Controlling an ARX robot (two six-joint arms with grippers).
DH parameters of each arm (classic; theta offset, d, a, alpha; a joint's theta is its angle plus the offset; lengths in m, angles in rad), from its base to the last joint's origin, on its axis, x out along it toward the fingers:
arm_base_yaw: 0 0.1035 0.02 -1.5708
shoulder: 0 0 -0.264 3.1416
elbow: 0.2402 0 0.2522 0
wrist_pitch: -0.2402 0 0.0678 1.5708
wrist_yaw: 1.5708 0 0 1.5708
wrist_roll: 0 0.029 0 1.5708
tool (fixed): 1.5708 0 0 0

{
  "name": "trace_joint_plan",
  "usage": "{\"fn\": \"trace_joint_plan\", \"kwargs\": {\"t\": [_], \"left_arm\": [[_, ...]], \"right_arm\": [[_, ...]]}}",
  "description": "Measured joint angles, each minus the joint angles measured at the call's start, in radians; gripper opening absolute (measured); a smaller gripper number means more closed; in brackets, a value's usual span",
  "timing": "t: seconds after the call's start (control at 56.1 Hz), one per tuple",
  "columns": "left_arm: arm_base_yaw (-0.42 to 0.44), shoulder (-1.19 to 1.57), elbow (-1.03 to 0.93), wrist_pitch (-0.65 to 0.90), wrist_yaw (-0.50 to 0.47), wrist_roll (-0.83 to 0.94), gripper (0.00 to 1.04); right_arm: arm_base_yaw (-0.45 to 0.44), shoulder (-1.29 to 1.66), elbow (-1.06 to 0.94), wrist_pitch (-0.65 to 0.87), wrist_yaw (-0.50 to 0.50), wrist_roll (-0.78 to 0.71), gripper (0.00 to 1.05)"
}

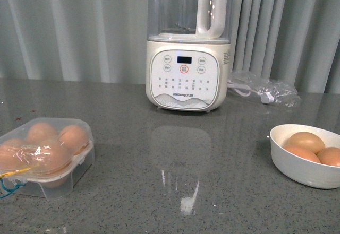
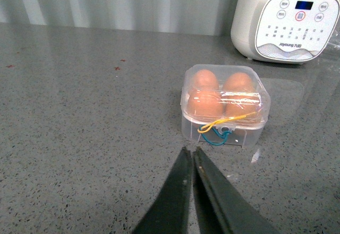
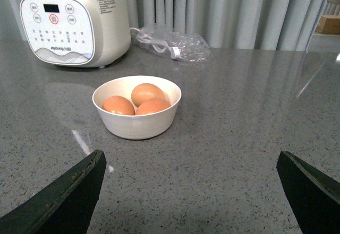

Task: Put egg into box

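Note:
The clear plastic box [image 1: 48,157] sits at the table's left with its domed lid down and several orange-brown eggs inside; it also shows in the left wrist view [image 2: 224,106], with a blue cord [image 2: 217,138] and a yellow band at its front. My left gripper [image 2: 190,153] is shut and empty, a short way in front of the box. A white bowl [image 1: 305,155] at the right holds three eggs [image 3: 139,100]. My right gripper [image 3: 191,165] is open and empty, a short way in front of the bowl [image 3: 137,106]. Neither arm shows in the front view.
A white Joyoung blender [image 1: 188,48] stands at the back centre on the grey speckled table [image 1: 186,159]. A clear plastic bag with a white cable [image 1: 263,89] lies to its right. Grey curtains hang behind.

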Motion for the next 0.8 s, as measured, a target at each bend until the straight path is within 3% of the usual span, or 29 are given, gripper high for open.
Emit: {"fn": "trace_joint_plan", "kwargs": {"t": [0.589, 0.803], "left_arm": [[0.0, 0.0, 0.0, 0.0, 0.0, 0.0, 0.99], [0.0, 0.0, 0.0, 0.0, 0.0, 0.0, 0.98]], "right_arm": [[0.0, 0.0, 0.0, 0.0, 0.0, 0.0, 0.98], [0.0, 0.0, 0.0, 0.0, 0.0, 0.0, 0.98]]}}
